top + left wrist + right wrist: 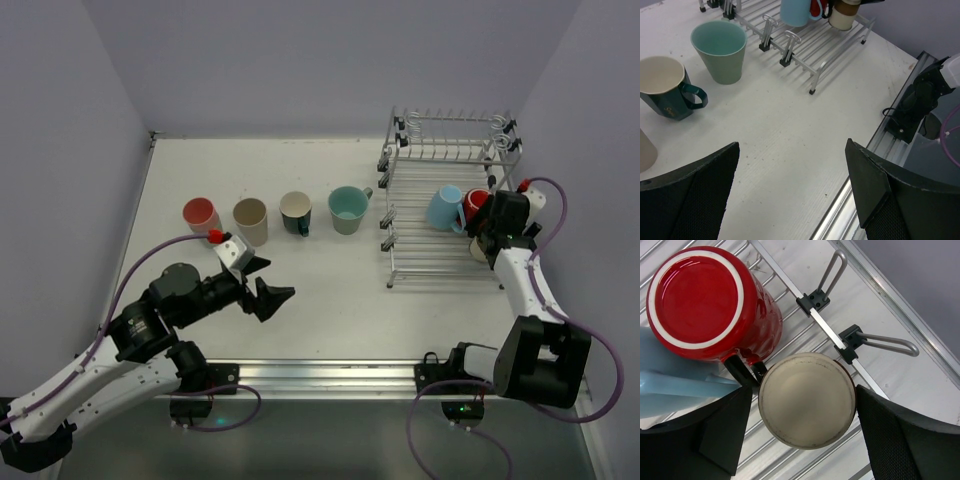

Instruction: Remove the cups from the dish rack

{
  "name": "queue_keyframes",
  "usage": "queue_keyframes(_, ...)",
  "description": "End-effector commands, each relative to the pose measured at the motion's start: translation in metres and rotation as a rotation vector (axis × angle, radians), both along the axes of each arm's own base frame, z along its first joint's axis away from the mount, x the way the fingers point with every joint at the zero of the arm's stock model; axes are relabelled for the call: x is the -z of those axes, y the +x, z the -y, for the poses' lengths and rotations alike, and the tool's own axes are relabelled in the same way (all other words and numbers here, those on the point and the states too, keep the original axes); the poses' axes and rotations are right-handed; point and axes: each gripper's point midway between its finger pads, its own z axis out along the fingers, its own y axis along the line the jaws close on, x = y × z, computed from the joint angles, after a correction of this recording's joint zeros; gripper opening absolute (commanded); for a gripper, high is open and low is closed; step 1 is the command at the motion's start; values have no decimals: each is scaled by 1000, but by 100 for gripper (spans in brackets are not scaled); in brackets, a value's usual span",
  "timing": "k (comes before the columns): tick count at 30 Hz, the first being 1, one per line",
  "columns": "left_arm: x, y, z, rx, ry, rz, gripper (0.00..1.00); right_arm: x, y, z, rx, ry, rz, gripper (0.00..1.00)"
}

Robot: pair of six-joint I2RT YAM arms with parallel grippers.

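Note:
The dish rack [445,215] stands at the right. In it, upside down, are a light blue cup [446,207], a red cup [705,300] and a beige cup [807,399] with a brown lower body. My right gripper [805,412] is open above the rack, one finger on each side of the beige cup, not closed on it. On the table stand a pink cup [200,213], a tan cup [250,220], a dark teal mug [667,87] and a sage green cup [720,50]. My left gripper [792,147] is open and empty over bare table.
The rack's wire hooks with black clips [815,300] stick up just beyond the beige cup. The red cup's black handle [742,371] touches the beige cup's side. The metal rail [330,372] runs along the table's near edge.

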Motion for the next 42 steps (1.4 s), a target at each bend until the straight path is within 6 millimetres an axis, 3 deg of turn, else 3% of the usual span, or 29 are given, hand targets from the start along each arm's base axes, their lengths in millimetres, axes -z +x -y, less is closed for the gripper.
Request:
queue_keyframes(1,2,4,-1,-11,12,14,91,-18,15,13,34,-49,54,75)
queue_keyframes(4,2,6,-2,-22,15,15,91,-15,15,14,34,-53,42,67)
queue_keyframes(6,2,6,-2,-25,15,13,91,-17,14,12,28,-44,55,54)
queue_keyframes(9,4,8,-2,-28,22,10,91,-31,11,7,24,-27,108,47)
queue_keyframes(14,2,12,3,-23,14,-4,91,-75,2,-6,-6,1,280,44)
queue_keyframes(22,-25,7,29,52,-124,-67,90,-94,-17,-41,-118,99,465,43)
queue_keyframes(24,-33,4,40,94,-177,-92,90,-94,-20,-60,-189,169,489,43)
queue_keyframes(26,-31,5,51,118,-198,-128,89,-107,-26,-78,-258,213,556,43)
queue_keyframes(27,-39,4,58,141,-243,-142,89,-112,-27,-97,-341,274,590,43)
queue_keyframes(29,-33,9,69,143,-262,-183,88,-129,-36,-121,-441,326,659,42)
queue_keyframes(30,-47,13,74,142,-336,-179,87,-137,-40,-139,-515,384,684,43)
queue_keyframes(32,-41,19,82,132,-370,-210,87,-148,-50,-164,-611,443,714,43)
queue_keyframes(33,-51,21,87,142,-425,-212,87,-154,-56,-180,-676,498,733,43)
queue_keyframes(35,-46,25,97,152,-442,-244,85,-172,-67,-204,-787,552,796,42)
queue_keyframes(36,-53,26,101,161,-482,-246,84,-170,-72,-215,-809,632,796,42)
queue_keyframes(37,-45,31,107,157,-477,-273,84,-173,-84,-235,-907,700,791,42)
queue_keyframes(38,-50,33,111,162,-498,-270,82,-185,-90,-243,-962,731,840,42)
queue_keyframes(42,-41,45,125,144,-506,-323,79,-185,-106,-267,-1076,880,822,43)
